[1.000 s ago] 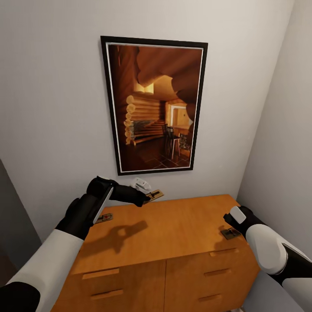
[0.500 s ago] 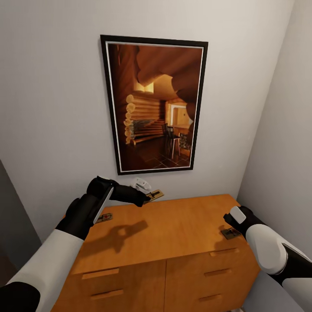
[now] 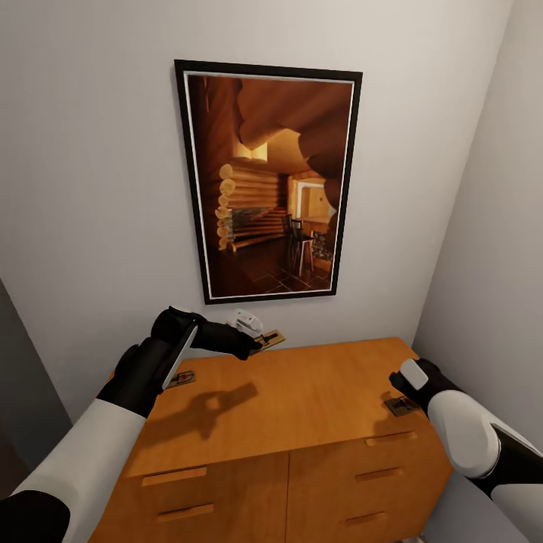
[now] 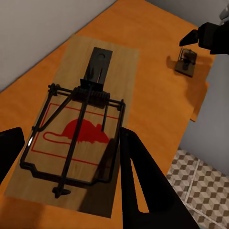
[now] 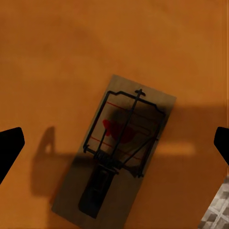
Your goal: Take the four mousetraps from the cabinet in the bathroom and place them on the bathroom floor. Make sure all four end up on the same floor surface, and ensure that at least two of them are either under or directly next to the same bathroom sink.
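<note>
Mousetrap in left claw (image 4: 78,129): flat wooden board, dark wire spring and bar on top, red mouse print; held above cabinet top (image 3: 302,392) near the back wall. Judged light and stiff, thin, so little edge to pinch; wire looks the delicate and possibly sprung part, so hold it across the long board edges, not by the wire. Left claw (image 4: 71,157) closed on the long edges of the board, holding it. Count in head view: three traps visible, one in the left claw (image 3: 269,339), one at the left edge (image 3: 181,378), one at the front right corner (image 3: 400,406); fourth not located. Right claw (image 5: 114,143) hangs over the corner trap (image 5: 117,152), spread wide, empty. Two arms, one framed picture (image 3: 268,181) on wall. Patterned bathroom floor (image 4: 202,183) glimpsed beyond the cabinet edge.
</note>
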Motion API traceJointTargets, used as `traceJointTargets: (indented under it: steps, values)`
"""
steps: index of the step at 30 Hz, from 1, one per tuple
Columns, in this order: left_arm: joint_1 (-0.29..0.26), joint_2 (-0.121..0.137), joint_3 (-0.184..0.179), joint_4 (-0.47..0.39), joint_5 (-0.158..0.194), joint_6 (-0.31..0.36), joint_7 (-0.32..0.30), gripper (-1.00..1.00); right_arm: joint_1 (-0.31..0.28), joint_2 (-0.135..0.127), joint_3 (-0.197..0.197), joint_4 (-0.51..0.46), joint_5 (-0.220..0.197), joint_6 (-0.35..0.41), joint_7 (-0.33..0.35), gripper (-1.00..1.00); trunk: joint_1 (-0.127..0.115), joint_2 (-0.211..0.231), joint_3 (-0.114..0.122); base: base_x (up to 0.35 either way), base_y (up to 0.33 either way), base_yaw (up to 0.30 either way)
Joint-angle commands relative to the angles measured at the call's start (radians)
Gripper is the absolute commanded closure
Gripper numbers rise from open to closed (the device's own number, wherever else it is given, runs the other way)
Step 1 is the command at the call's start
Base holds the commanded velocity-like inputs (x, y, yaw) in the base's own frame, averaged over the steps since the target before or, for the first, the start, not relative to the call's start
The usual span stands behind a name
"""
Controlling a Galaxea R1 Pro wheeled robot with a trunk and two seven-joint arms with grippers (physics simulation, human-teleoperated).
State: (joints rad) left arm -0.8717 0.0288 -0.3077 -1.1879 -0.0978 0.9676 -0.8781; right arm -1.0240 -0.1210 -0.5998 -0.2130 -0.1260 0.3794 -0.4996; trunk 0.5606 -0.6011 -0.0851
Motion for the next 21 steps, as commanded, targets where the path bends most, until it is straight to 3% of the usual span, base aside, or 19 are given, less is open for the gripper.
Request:
traceJointTargets:
  steps: [1, 6, 11, 21]
  values:
    - [-0.001, 0.000, -0.001, -0.001, -0.011, 0.001, -0.010, 1.00, 0.000, 0.000, 0.005, -0.002, -0.010, 0.003, -0.007, -1.00, 0.000, -0.002, -0.002, 0.000, 0.000, 0.000]
    - [-0.001, 0.001, -0.001, -0.001, -0.011, 0.001, -0.010, 1.00, 0.011, 0.000, 0.005, -0.002, -0.010, -0.015, -0.013, -1.00, 0.000, -0.002, -0.002, 0.000, 0.000, 0.000]
    - [-0.001, 0.000, -0.001, -0.001, -0.011, 0.001, -0.010, 1.00, 0.014, 0.000, 0.005, -0.002, -0.010, -0.022, -0.014, -1.00, 0.020, -0.037, -0.018, 0.000, 0.000, 0.000]
    - [-0.001, 0.002, 0.000, -0.001, -0.011, 0.002, -0.010, 1.00, 0.015, 0.003, 0.006, 0.000, -0.013, -0.025, -0.012, -1.00, 0.020, -0.037, -0.018, 0.000, 0.000, 0.000]
